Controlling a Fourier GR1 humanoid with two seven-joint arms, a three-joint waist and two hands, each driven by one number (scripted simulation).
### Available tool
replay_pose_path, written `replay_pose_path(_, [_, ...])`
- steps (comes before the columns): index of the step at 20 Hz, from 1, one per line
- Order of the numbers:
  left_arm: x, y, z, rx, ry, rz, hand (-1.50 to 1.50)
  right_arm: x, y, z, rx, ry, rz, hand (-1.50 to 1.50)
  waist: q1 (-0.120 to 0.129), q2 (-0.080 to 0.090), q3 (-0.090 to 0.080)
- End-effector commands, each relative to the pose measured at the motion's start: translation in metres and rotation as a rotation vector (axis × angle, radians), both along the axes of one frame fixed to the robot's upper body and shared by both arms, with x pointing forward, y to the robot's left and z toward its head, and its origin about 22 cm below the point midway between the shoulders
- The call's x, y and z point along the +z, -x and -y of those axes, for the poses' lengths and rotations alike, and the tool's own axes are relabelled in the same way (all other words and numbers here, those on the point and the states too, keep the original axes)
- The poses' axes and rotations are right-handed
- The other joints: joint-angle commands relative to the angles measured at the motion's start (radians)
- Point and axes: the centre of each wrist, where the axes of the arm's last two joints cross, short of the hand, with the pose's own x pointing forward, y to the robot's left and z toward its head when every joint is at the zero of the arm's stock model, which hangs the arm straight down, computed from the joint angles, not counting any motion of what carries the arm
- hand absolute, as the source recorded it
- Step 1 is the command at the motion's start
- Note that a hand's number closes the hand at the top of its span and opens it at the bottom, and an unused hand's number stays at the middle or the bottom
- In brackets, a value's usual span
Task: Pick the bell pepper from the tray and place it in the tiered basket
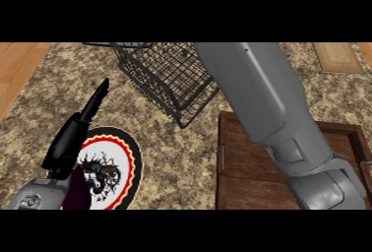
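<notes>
— Where's the bell pepper?

— It shows nowhere. The bare part of the tray (247, 147) holds nothing, and the right forearm (269, 98) covers the rest.

— And the right hand?

— It's out of view past the top edge, beside the basket (167, 78). Whether its fingers hold the pepper I cannot tell. An arm stretched that way would suit a drop into the basket, I'd judge.

— The other one?

— The left hand (73, 138) rests over the plate (129, 162) on the bench (58, 88), fingers straight, holding nothing, clear of the route.

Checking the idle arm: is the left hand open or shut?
Open: the left hand shows straight fingers, pointing up past the plate, holding nothing.
</notes>
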Motion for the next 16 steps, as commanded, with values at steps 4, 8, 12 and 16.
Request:
replay_pose_path(4, [-0.004, -0.002, 0.015, -0.034, 0.007, 0.005, 0.00, -0.042, -0.021, 0.008, 0.030, -0.174, 0.076, -1.50, 0.023, 0.011, 0.000])
replay_pose_path(8, [0.015, -0.014, 0.013, -0.052, -0.008, 0.020, 0.00, -0.038, -0.023, 0.009, 0.042, -0.315, 0.191, -1.50, 0.037, 0.013, 0.002])
replay_pose_path(12, [0.004, -0.002, 0.004, -0.001, 0.000, 0.006, 0.00, -0.034, -0.025, 0.008, -0.076, -0.318, 0.403, -1.50, 0.010, 0.001, 0.001])
replay_pose_path(16, [-0.002, 0.002, -0.011, 0.037, 0.010, -0.015, 0.00, -0.024, -0.029, 0.022, -0.238, -0.353, 0.494, -1.50, -0.045, -0.019, 0.001])
